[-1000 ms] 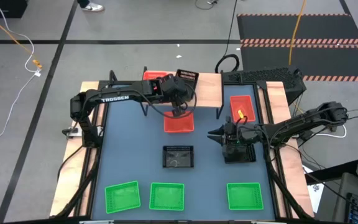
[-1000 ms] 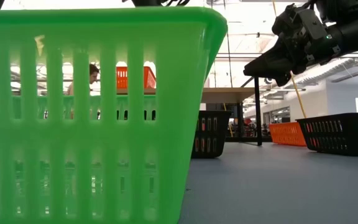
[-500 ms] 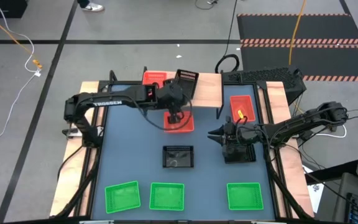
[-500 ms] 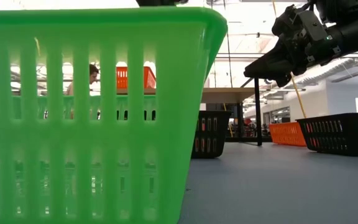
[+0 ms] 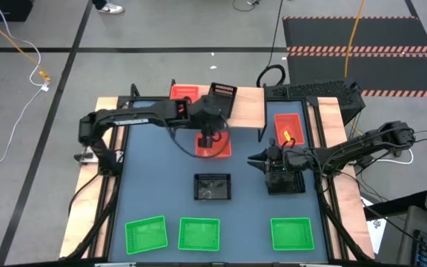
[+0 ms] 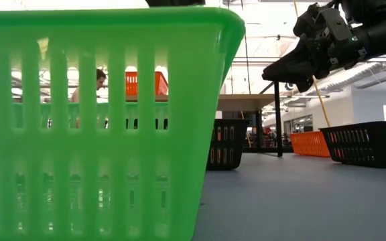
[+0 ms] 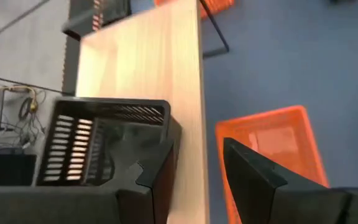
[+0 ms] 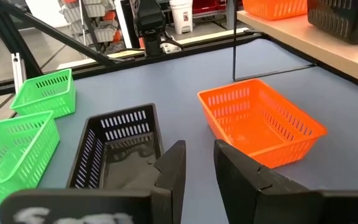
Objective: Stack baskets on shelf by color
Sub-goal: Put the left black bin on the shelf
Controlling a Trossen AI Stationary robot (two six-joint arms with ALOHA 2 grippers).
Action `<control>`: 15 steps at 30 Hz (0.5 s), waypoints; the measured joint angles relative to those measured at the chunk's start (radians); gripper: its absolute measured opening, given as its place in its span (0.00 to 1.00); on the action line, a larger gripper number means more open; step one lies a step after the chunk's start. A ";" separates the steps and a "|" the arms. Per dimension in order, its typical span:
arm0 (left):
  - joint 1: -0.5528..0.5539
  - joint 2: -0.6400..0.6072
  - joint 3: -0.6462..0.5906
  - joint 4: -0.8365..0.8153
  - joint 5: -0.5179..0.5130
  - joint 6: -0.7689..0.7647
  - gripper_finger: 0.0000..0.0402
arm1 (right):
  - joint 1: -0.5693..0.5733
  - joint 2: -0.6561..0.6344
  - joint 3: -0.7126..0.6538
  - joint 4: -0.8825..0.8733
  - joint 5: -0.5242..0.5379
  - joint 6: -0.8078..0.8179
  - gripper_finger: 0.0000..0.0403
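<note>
The shelf [image 5: 247, 107] stands at the table's far edge, with a red basket [image 5: 184, 92] and a black basket [image 5: 223, 94] resting on its plank [image 7: 154, 68]. My left gripper [image 5: 207, 139] is open and empty, above the far part of a red basket [image 5: 215, 147] lying on the table in front of the shelf. That basket also shows in the left wrist view [image 7: 278, 143]. My right gripper [image 5: 255, 159] is open and empty, raised over the table, pointing left. A black basket [image 5: 288, 183] sits under the right arm.
Another black basket [image 5: 212, 186] lies mid-table, and another red basket [image 5: 288, 127] lies right of the shelf. Three green baskets [image 5: 146, 233], [image 5: 199, 233], [image 5: 292, 233] stand along the near edge; one [image 6: 99, 120] fills the low view. A person [image 6: 100, 79] shows beyond the table.
My left gripper has moved a little toward the table's near edge, from the shelf's front edge to over the red basket on the table. The baskets have stayed where they were.
</note>
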 joint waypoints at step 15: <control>0.129 0.065 0.000 0.018 -0.004 -0.002 0.34 | 0.000 0.000 0.000 -0.027 -0.002 -0.008 0.20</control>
